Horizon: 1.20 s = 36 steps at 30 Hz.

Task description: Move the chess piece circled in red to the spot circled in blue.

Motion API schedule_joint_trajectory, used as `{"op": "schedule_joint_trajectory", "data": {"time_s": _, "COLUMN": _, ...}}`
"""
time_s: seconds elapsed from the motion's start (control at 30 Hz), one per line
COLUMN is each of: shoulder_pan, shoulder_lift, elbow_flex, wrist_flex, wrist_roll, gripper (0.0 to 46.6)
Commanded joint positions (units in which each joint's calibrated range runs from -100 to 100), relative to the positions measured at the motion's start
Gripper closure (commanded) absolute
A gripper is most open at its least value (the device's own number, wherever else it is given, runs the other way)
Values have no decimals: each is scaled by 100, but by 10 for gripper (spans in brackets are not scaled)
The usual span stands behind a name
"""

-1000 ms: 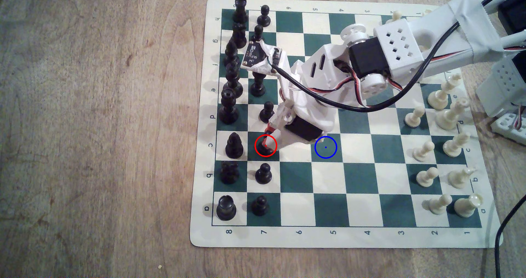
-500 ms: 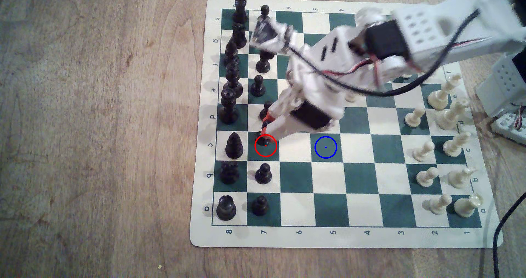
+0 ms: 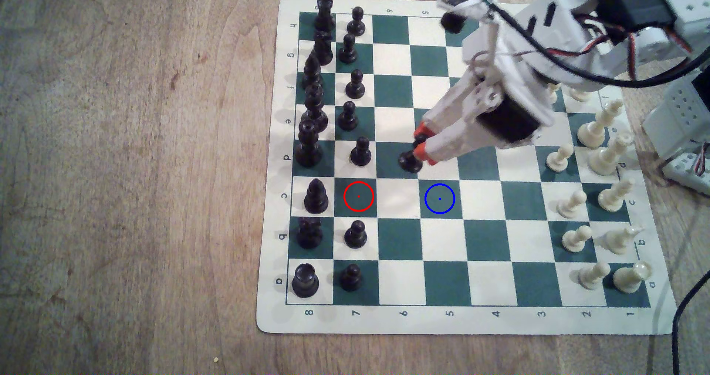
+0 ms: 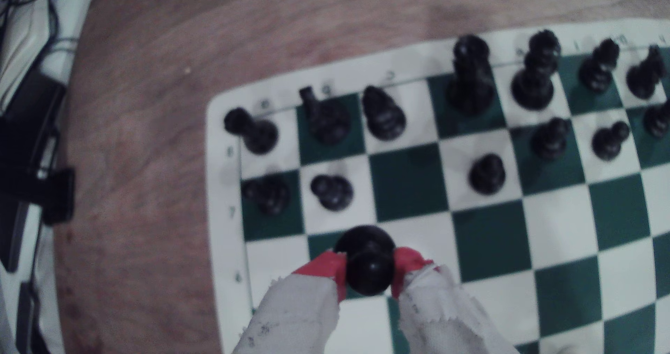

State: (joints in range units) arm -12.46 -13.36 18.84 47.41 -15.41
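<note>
My gripper (image 3: 422, 144) with red fingertips is shut on the black pawn (image 3: 410, 160), holding it by its head above the board. In the exterior view the pawn hangs over the row above the blue-ringed green square (image 3: 439, 198), a little to its left. The red-ringed green square (image 3: 358, 196) stands bare. In the wrist view the pawn (image 4: 368, 263) sits clamped between the two red fingertips (image 4: 326, 267), its round head facing the camera.
Black pieces line the exterior view's left side of the board (image 3: 399, 321): a pawn column (image 3: 355, 236) and taller pieces (image 3: 316, 196) behind. Cream-white pieces (image 3: 572, 204) stand along the right. The arm's body and cable (image 3: 538, 52) span the upper right. Middle squares lie open.
The gripper has lifted the pawn off the red-ringed square and carried it up and to the exterior view's right. The arm has pulled back toward the upper right.
</note>
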Motion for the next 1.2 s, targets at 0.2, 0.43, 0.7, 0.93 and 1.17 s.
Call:
{"op": "schedule_joint_trajectory", "data": {"time_s": 0.2, "shoulder_pan": -181, "shoulder_lift": -1142, "elbow_flex": 1452, "wrist_flex": -196, "wrist_roll": 29, "gripper": 464}}
{"op": "schedule_joint_trajectory", "data": {"time_s": 0.43, "shoulder_pan": -291, "shoulder_lift": -523, "elbow_flex": 1633, "wrist_flex": -368, "wrist_roll": 103, "gripper": 464}}
{"op": "schedule_joint_trajectory", "data": {"time_s": 0.7, "shoulder_pan": -353, "shoulder_lift": -22, "elbow_flex": 1525, "wrist_flex": -507, "wrist_roll": 137, "gripper": 464}}
{"op": "schedule_joint_trajectory", "data": {"time_s": 0.93, "shoulder_pan": -314, "shoulder_lift": 445, "elbow_flex": 1180, "wrist_flex": -671, "wrist_roll": 132, "gripper": 464}}
{"op": "schedule_joint_trajectory", "data": {"time_s": 1.17, "shoulder_pan": -205, "shoulder_lift": 785, "elbow_flex": 863, "wrist_flex": -736, "wrist_roll": 142, "gripper": 464}}
